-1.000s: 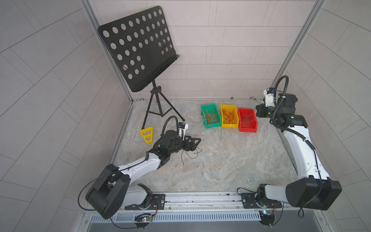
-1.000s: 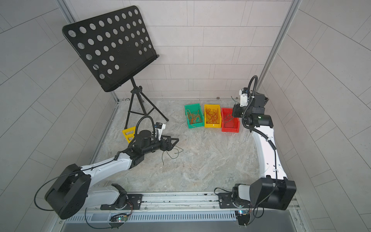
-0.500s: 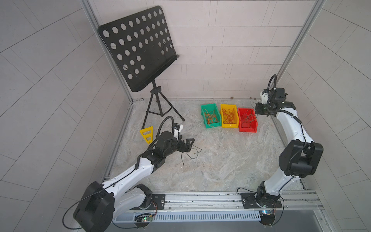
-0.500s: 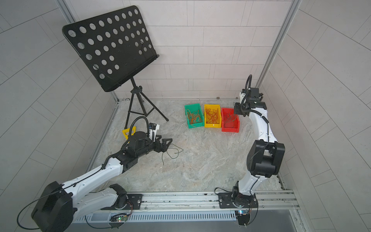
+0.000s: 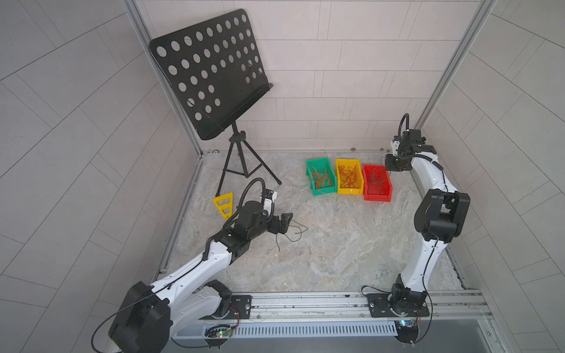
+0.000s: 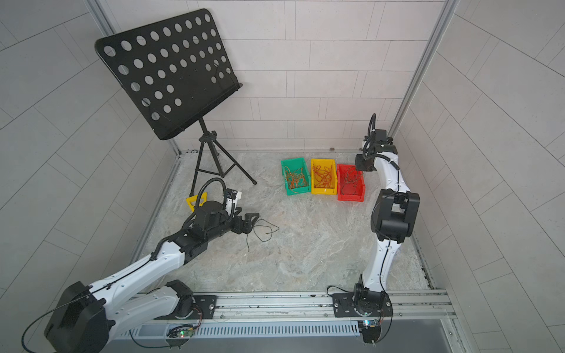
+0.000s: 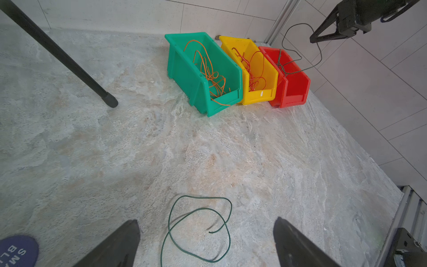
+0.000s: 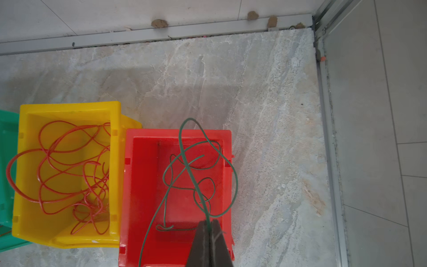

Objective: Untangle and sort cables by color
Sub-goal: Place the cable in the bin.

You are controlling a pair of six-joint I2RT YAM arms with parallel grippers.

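I note my right gripper (image 8: 209, 223) clamped on a dark cable (image 8: 184, 161) dangling beneath it into the red bin (image 8: 178, 133), release, I judge, due next; my left gripper (image 7: 206, 220), spread wide, hovers above a loose cable (image 7: 169, 223) awaiting a pinch.

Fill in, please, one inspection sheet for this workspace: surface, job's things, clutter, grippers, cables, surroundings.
Surface: marbled tabletop, no spill seen.
Job's things: green bin holds orange cables; yellow bin, red cables; red bin, dark cables.
Clutter: music stand; yellow triangle beside its leg.
Grippers: left gripper open, holding nothing; right gripper shut on held cable.
Cables: loose cable, dark, coiled on tabletop before left gripper; held cable, dark, droops toward red bin.
Surroundings: tiled walls; front rail.
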